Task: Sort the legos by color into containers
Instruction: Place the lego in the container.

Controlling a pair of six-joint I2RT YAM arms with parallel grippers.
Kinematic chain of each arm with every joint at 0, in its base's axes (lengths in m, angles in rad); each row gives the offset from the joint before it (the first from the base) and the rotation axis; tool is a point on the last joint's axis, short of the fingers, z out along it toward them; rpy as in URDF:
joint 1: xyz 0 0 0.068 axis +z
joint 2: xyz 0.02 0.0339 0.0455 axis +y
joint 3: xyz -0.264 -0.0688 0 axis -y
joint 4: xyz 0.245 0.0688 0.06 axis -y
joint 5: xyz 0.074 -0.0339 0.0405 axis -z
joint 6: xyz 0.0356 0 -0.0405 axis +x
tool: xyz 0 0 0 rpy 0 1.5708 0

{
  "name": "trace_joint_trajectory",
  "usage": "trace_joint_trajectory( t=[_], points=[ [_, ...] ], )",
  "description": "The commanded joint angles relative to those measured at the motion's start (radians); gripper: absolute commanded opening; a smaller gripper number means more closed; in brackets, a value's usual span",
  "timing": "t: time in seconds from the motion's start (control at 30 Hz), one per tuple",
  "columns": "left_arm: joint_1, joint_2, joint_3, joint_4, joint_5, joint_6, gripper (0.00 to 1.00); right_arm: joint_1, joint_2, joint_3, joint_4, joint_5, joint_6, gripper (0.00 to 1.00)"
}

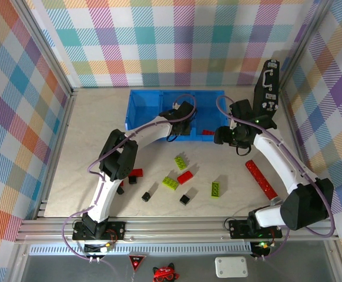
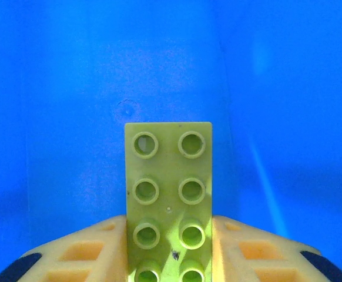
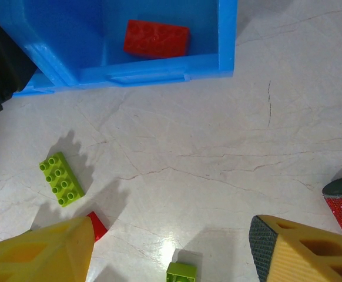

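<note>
Left gripper (image 2: 168, 247) pinches lime-green studded plastic brick (image 2: 168, 176) by sides, low inside see-through blue plastic bin (image 1: 144, 111), middle box I think. Right gripper (image 3: 171, 247) wide open, empty, over table (image 3: 218, 147). Worry: brick sticks to one finger, tips, hops next door onto red brick (image 3: 156, 38).

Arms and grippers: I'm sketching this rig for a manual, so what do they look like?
Both the left arm and right arm have white tubular links, chunky black joints and black bases. A thin lilac cable loops along each. The left gripper and right gripper have yellow-orange plastic fingers with recessed pockets and dark textured pads.
</note>
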Motion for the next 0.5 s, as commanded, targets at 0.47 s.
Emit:
trace_joint_trajectory(
  t=[0.47],
  points=[
    [0.013,-0.077,-0.03,0.036,0.033,-0.006,0.45,0.006,-0.044,-0.021,-0.034,-0.011,0.02,0.71]
  ],
)
